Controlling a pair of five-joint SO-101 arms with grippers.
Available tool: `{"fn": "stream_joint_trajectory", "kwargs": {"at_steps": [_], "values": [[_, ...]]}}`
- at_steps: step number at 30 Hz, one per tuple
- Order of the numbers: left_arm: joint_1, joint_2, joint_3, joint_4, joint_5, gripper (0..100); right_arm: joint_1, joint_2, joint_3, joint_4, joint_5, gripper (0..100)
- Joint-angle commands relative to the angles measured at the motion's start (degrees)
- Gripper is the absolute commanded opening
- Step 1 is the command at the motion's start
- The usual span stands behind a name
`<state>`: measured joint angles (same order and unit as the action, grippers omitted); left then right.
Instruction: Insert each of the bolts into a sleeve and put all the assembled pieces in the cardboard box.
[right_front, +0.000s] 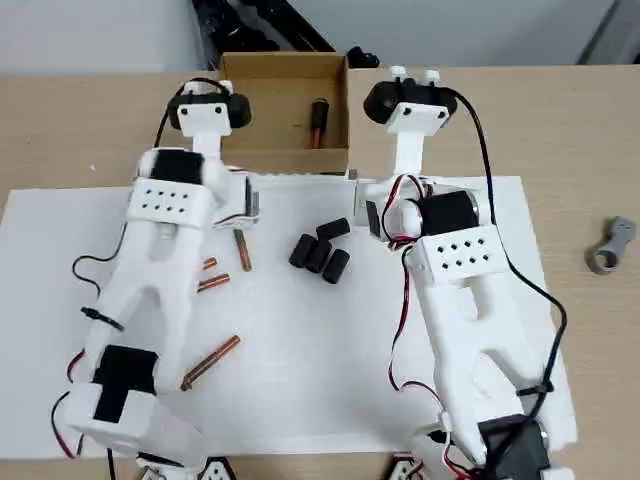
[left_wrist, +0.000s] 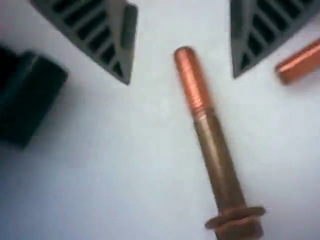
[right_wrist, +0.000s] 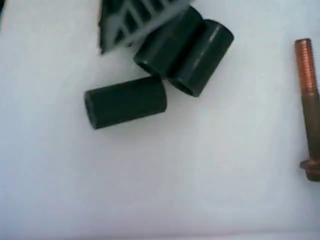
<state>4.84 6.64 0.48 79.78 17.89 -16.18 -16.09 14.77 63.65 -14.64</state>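
White mat (right_front: 300, 400): bolt may roll away

Left claw (left_wrist: 181, 75) hangs wide open, holding nothing, over a bolt (left_wrist: 210, 150) lying flat. If one finger (left_wrist: 100, 35) bumps it, it could roll. Sleeves (right_front: 320, 255) lie right; cardboard box (right_front: 283, 65) sits far back.

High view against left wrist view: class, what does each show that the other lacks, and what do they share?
High view, not the wrist: the cardboard box with one assembled piece inside, and a grey tool off the white sheet. Left wrist view, not the high: the threads and flanged head of a bolt. Both: that bolt lying on the sheet under the open left gripper, with a black sleeve nearby.
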Motion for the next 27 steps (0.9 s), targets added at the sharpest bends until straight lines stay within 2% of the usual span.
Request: {"fn": "stream_joint_trajectory", "kwargs": {"at_steps": [1,6,15,21,25,27], "values": [[0.8,2.2,-1.5,-3.4,7.6,12,0.0,-2.3,-0.3,-0.5,-0.5,12.8],[0.4,12.7,-3.9,-4.5,9.2,12,0.0,-2.3,-0.3,-0.5,-0.6,12.8],[-4.6,31.2,-20.4,-4.0,9.8,12,0.0,-2.3,-0.3,-0.5,-0.6,12.8],[-4.7,37.9,-27.6,2.7,9.8,11,0.0,-2.3,-0.3,-0.4,-0.6,12.8],[-4.7,39.5,-31.3,7.3,9.7,0,0.0,-2.3,-0.3,-0.4,-0.6,12.8],[-4.7,39.1,-32.0,8.8,9.6,1,0.0,-2.3,-0.3,-0.4,-0.5,12.8]]}}
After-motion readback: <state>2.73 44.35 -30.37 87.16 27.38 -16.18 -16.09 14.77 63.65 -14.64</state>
